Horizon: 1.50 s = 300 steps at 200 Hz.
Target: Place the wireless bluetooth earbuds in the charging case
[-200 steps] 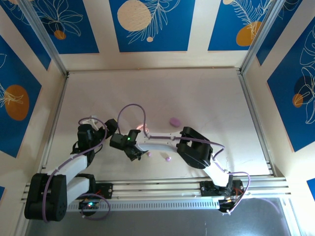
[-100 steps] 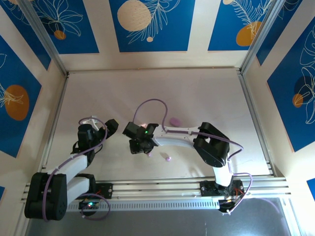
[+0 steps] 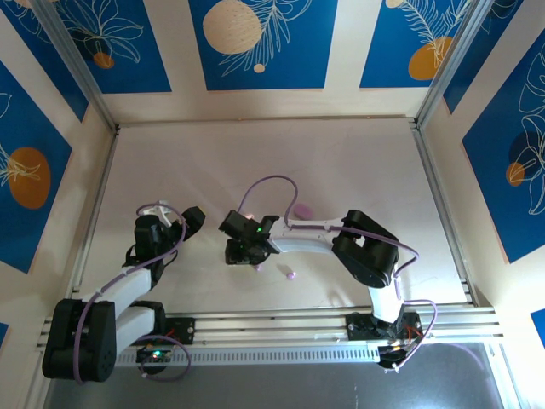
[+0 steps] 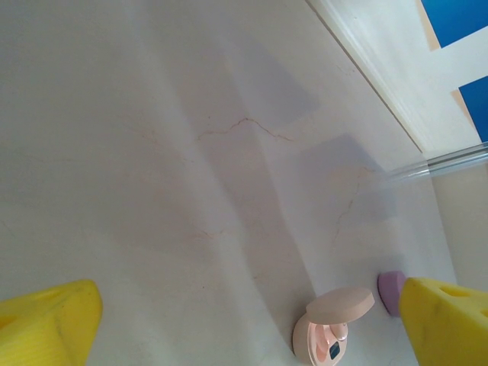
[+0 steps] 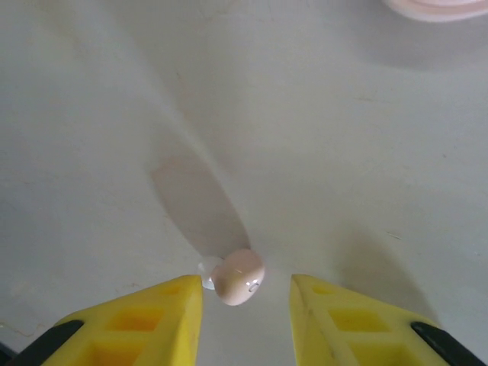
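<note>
Pale, faintly veined table [image 3: 358, 170] fenced by cream walls [image 3: 341, 51] with blue floral panels is the setting, and the step in hand is the pick-up of one earbud, with nothing yet seated in a case. In the right wrist view the right gripper [image 5: 246, 290] hangs low over the surface with its yellow fingers [image 5: 152, 313] apart and the pink earbud [image 5: 239, 277] lying on the table between them; its small translucent tip sits right by one finger while a clear gap shows on the other side, so the pincer straddles the bud without clamping it. The bud is a tiny, glossy, rounded nub of pale pink, likely slippery and quick to roll or squirt out, so the next move probably calls for a gentle, centred squeeze, then a lift and a short carry to the pink charging case [image 4: 324, 339], which the left wrist view shows on the table with its lid raised and a purple case [image 4: 390, 290] just beside it. From above, a purple earbud [image 3: 291, 274] lies loose on the table near the right arm. Well apart to the left, the left gripper [image 4: 248, 297] waits with its fingers spread wide and nothing between them
</note>
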Motion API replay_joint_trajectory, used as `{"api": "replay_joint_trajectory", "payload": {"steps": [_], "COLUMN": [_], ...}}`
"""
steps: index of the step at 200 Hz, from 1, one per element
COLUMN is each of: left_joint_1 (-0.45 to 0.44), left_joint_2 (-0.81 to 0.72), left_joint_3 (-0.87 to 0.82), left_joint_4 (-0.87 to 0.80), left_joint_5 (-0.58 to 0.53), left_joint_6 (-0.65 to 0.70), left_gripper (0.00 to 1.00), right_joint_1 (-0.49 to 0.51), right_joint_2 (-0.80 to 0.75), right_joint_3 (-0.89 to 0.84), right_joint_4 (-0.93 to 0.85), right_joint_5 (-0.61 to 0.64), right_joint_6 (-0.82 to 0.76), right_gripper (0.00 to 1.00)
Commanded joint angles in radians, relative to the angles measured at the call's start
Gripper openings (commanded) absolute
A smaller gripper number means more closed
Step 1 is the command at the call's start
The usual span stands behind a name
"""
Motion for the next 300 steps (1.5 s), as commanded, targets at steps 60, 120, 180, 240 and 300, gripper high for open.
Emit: {"api": "replay_joint_trajectory", "payload": {"steps": [60, 120, 180, 240, 300], "left_joint_1": [0.011, 0.011, 0.011, 0.011, 0.011], "left_joint_2": [0.010, 0.012, 0.008, 0.013, 0.012], "left_joint_3": [0.010, 0.010, 0.009, 0.009, 0.010], "left_joint_4": [0.012, 0.014, 0.013, 0.017, 0.017], "left_joint_5": [0.020, 0.023, 0.022, 0.024, 0.025], "left_joint_6": [0.005, 0.004, 0.005, 0.004, 0.004], "left_gripper": [1.00, 1.00, 1.00, 1.00, 1.00], "right_joint_1": [-0.009, -0.010, -0.009, -0.008, -0.019], "right_joint_2": [0.009, 0.018, 0.028, 0.045, 0.047], "right_joint_3": [-0.014, -0.018, -0.039, -0.052, -0.061], "right_joint_4": [0.034, 0.021, 0.053, 0.099, 0.125], "right_joint_5": [-0.040, -0.034, -0.057, -0.085, -0.088], "right_joint_6": [0.062, 0.098, 0.138, 0.162, 0.167], "right_gripper": [0.36, 0.36, 0.36, 0.33, 0.31]}}
